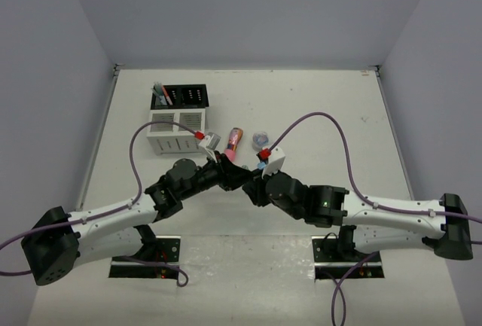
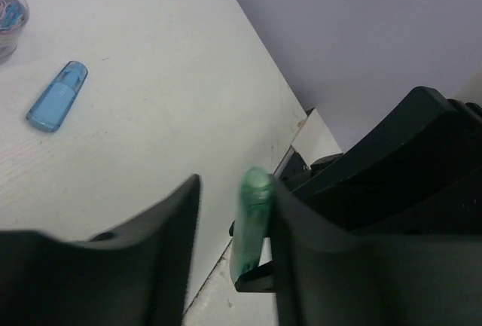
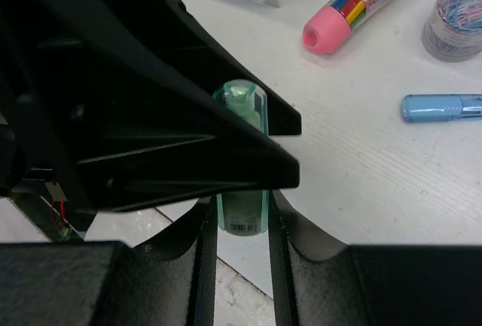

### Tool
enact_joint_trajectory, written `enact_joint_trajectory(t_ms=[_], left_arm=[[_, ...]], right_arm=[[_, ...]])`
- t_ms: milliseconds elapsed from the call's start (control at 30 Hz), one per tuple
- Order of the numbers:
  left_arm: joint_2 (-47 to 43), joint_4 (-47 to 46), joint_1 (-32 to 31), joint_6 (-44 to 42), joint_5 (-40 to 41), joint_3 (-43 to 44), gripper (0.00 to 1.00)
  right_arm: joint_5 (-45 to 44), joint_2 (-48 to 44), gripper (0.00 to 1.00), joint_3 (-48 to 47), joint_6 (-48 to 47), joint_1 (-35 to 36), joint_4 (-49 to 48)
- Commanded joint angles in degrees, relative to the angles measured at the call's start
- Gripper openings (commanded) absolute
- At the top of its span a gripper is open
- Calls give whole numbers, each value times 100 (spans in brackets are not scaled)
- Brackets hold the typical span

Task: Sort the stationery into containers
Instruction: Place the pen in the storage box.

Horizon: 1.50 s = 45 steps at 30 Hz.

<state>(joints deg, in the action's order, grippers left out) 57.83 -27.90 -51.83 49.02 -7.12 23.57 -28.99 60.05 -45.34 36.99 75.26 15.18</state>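
Observation:
The two grippers meet in mid-air near the table's middle. My right gripper (image 3: 239,266) (image 1: 252,179) is shut on a green capsule-shaped piece (image 3: 241,205), with a finger pressed to each side of it. My left gripper (image 2: 230,198) (image 1: 230,172) is open around the same green piece (image 2: 252,220), which lies against one finger with a gap to the other. A blue capsule (image 2: 56,96) (image 3: 444,106) lies on the table. The pink patterned tube (image 1: 234,141) (image 3: 354,2) and a round clear jar of clips (image 1: 261,140) (image 3: 456,17) lie beyond it. The organiser's black rack (image 1: 181,96) and white box (image 1: 173,134) stand at the far left.
A few pens (image 1: 160,89) stand in the black rack's left corner. My left arm's grey wrist camera shows right of the white box. Purple cables arc over both arms. The table runs on well past the grippers toward the near side.

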Motion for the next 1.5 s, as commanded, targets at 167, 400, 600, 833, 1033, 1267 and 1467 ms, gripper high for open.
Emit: enact_joint_trajectory(t_ms=[167, 400, 600, 833, 1033, 1267, 1467], left_arm=[[19, -260, -90, -429, 561, 330, 0], [163, 1450, 247, -2645, 4035, 2064, 0], [1550, -731, 1954, -3525, 4168, 2555, 0], [3758, -1284, 2998, -4365, 3456, 4102, 0], [4470, -1538, 3476, -3870, 3246, 4146, 1], [4664, -1409, 3610, -3225, 2985, 3860, 33], [4407, -480, 3610, -2893, 2892, 4141, 74]], right_arm=[[-335, 86, 26, -293, 63, 68, 18], [-735, -336, 99, 215, 683, 59, 454], [-711, -775, 99, 420, 1012, 59, 778], [-381, -1762, 99, 926, 1063, 59, 957], [-218, -2703, 99, 1371, 871, 58, 901], [-404, -2417, 99, 1240, 774, 59, 925], [-502, -1385, 99, 723, 1005, -16, 1114]])
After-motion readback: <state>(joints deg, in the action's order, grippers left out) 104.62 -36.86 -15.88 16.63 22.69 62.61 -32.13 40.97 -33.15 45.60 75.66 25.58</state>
